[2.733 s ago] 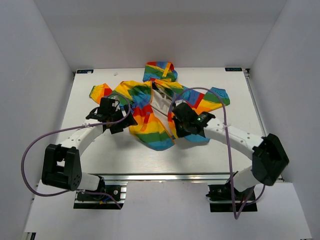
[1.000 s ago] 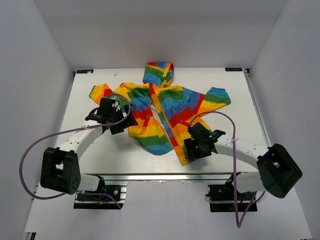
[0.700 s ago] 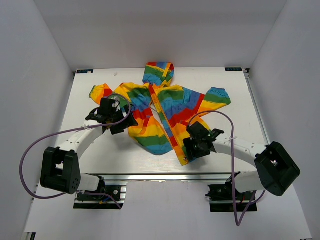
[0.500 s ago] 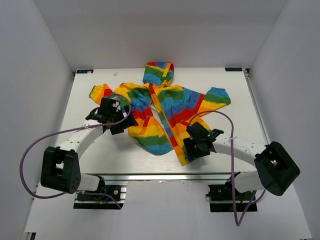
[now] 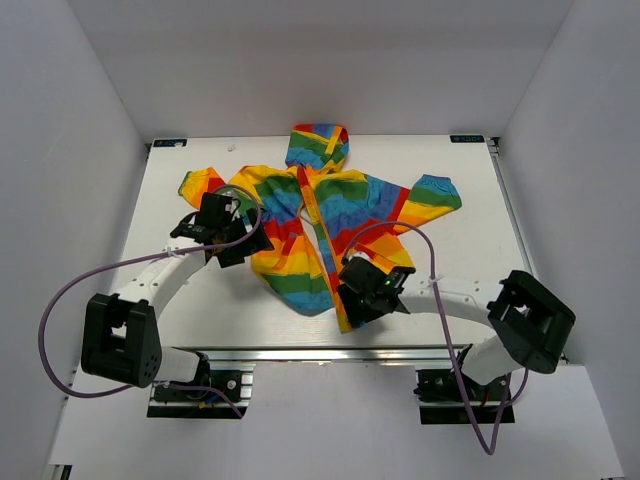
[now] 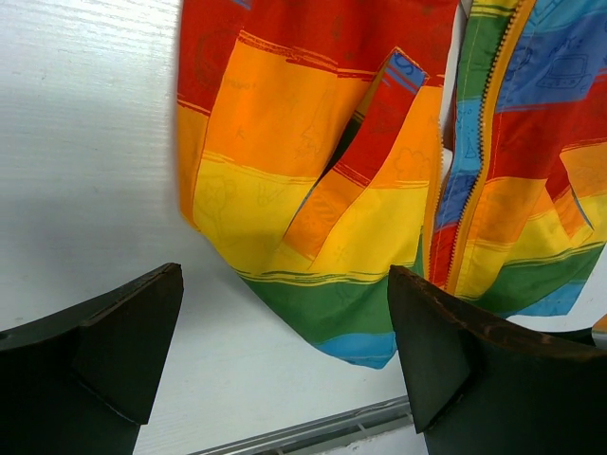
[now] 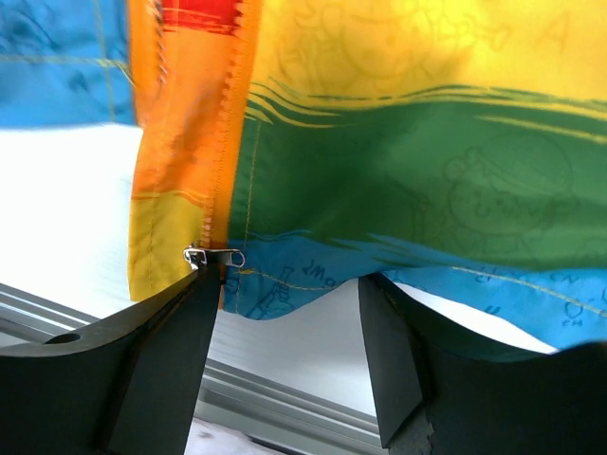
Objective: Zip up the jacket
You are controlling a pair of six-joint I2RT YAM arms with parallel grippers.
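The jacket [image 5: 350, 200] lies on the worktop [image 5: 230, 310], its right front now meeting the left, ready for zipping. The right end effector [image 7: 289, 284] hovers half-open by the slider [image 7: 211, 254]; the left end effector [image 6: 285, 284] gapes; both empty.

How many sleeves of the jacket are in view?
2. One sleeve lies toward the far left of the table, the other toward the far right. The hood sits between them at the far edge. Neither sleeve is hidden.

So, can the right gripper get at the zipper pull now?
Probably yes: the zipper pull lies exposed at the hem of the jacket, beside one finger of the open right gripper, nothing covering it.
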